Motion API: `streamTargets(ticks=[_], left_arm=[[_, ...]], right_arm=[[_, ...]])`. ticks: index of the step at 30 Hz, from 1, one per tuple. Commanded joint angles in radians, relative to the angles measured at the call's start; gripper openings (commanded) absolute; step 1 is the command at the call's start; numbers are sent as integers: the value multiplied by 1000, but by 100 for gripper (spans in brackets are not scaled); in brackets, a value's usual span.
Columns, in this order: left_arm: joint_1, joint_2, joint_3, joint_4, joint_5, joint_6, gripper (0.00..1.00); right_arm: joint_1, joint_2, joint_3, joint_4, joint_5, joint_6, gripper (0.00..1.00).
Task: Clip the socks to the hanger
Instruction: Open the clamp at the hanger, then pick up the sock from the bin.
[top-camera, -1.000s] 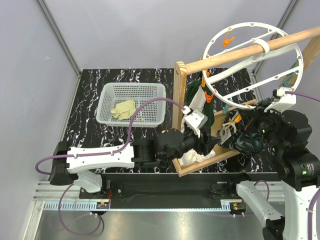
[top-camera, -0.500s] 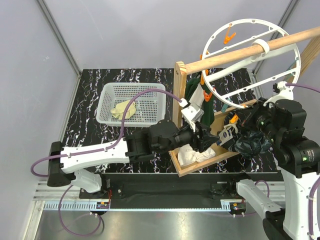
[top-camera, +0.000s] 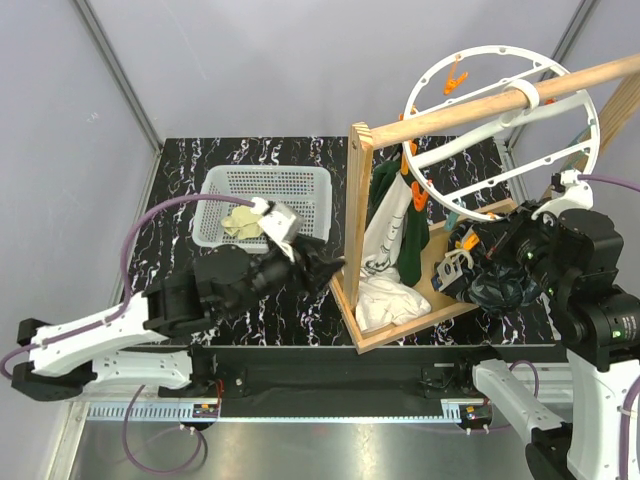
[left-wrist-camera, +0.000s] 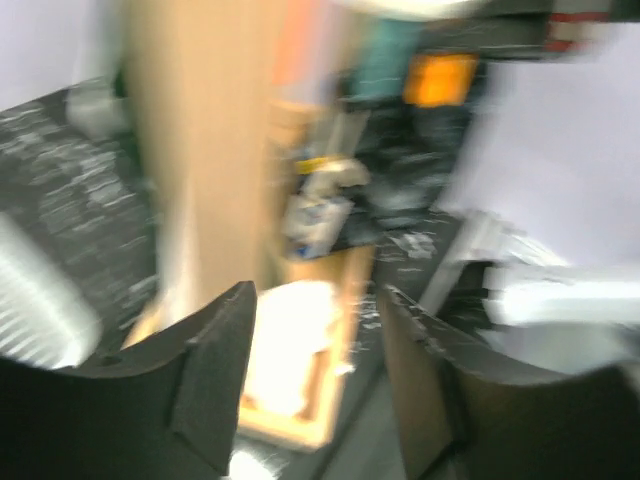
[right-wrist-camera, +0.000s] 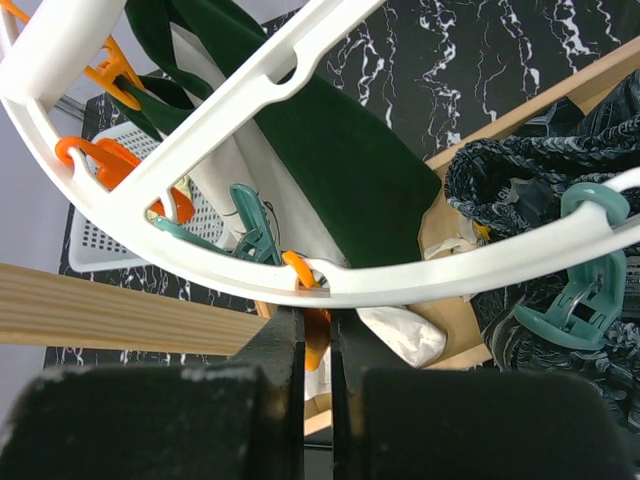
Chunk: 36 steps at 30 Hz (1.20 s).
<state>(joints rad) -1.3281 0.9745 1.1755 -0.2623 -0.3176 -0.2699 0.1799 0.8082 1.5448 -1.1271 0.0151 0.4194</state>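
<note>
Pale yellow socks (top-camera: 243, 221) lie in the white basket (top-camera: 225, 182) at the back left. The white round hanger (top-camera: 505, 130) hangs on the wooden rod and shows close up in the right wrist view (right-wrist-camera: 300, 268). My right gripper (top-camera: 462, 250) is under the ring's near rim, shut on an orange peg (right-wrist-camera: 318, 335) that hangs from it (right-wrist-camera: 316, 345). Teal pegs (right-wrist-camera: 585, 290) and other orange pegs (right-wrist-camera: 95, 160) hang along the rim. My left gripper (top-camera: 318, 263) is open and empty beside the basket's near right corner; its wrist view (left-wrist-camera: 315, 300) is blurred.
A wooden frame (top-camera: 358, 200) carries the rod (top-camera: 500, 100). A dark green-and-white garment (top-camera: 400, 215) hangs inside it. A white cloth (top-camera: 385, 300) lies on the frame's base, and a dark patterned cloth (top-camera: 500, 285) lies to its right.
My left arm has pulled back to the left, out of the wooden frame to beside the basket. The right gripper has stayed at the ring's rim.
</note>
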Motion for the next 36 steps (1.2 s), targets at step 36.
streamTargets(ticks=[36], left_arm=[[1181, 987, 556, -703, 20, -787, 83]], right_arm=[[-5, -32, -52, 9, -67, -70, 0]])
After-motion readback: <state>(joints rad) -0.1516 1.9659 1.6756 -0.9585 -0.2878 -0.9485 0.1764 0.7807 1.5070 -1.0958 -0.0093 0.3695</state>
